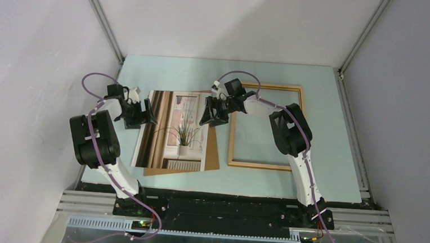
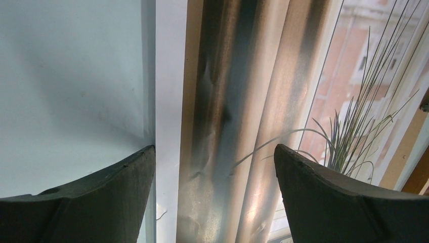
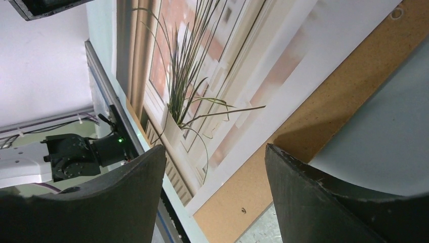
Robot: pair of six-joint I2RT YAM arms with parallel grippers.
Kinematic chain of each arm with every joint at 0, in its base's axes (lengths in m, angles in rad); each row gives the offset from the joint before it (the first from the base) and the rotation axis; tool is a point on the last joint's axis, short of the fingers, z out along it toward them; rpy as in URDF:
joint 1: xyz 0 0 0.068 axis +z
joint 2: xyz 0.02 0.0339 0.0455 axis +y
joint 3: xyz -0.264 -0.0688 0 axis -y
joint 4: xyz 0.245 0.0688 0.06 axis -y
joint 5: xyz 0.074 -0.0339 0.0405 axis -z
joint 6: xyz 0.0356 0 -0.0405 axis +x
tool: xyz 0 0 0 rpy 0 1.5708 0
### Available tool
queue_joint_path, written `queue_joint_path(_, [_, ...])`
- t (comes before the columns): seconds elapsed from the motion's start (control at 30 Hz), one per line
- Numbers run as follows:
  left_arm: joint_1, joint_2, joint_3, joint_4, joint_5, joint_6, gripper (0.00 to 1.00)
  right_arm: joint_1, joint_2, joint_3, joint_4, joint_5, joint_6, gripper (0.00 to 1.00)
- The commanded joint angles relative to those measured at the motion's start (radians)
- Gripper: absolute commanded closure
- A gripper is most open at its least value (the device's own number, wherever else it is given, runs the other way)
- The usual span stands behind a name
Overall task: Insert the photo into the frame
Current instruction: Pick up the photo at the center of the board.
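The photo [image 1: 174, 131] of a grassy potted plant lies face up at the table's left-centre, on top of a brown backing board [image 1: 213, 153]. The thin wooden frame [image 1: 258, 165] lies flat to the right of it, with nothing in it. My left gripper [image 1: 144, 117] hovers open over the photo's left edge. In the left wrist view its fingers [image 2: 101, 197] straddle the white border and the curtain part of the photo [image 2: 243, 76]. My right gripper [image 1: 208, 116] stands open over the photo's upper right edge. In the right wrist view the photo [image 3: 202, 61] and the board [image 3: 324, 101] show between its jaws.
A pale blue mat [image 1: 323, 162] covers the table, and white walls close in on the left, back and right. The board [image 1: 213, 153] sticks out past the photo's right and bottom edges. The right arm [image 1: 291, 132] reaches across the frame.
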Motion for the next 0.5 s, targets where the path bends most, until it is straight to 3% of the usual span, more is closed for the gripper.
queue_joint_path(0.0, [0.006, 0.011, -0.034, -0.015, 0.053, 0.028, 0.08, -0.013, 0.048, -0.039, 0.055, -0.051, 0.104, 0.25])
queue_joint_path(0.47, [0.004, -0.007, -0.067, -0.014, 0.165, 0.094, 0.11, -0.027, 0.098, -0.039, 0.163, -0.143, 0.305, 0.27])
